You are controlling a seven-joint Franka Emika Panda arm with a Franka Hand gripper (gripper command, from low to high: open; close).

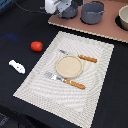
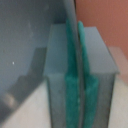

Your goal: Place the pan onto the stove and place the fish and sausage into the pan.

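The blue-grey pan (image 1: pixel 70 10) stands at the end of the pinkish-brown stove (image 1: pixel 107 30) nearer the exterior view's left. My gripper (image 1: pixel 63 8) is at the pan's side. In the wrist view my gripper (image 2: pixel 77 75) is shut, its green pads (image 2: pixel 70 85) pinching a thin dark edge of the pan (image 2: pixel 25 50), with the stove (image 2: pixel 105 20) behind. The red sausage (image 1: pixel 36 46) and the white fish (image 1: pixel 16 66) lie on the dark table toward the exterior view's left, both apart from my gripper.
A larger grey pot (image 1: pixel 92 12) stands on the stove beside the pan, and another vessel (image 1: pixel 123 19) sits at the stove's far end. A striped beige placemat (image 1: pixel 35 82) holds a round plate (image 1: pixel 69 66) and orange-handled cutlery (image 1: pixel 87 59).
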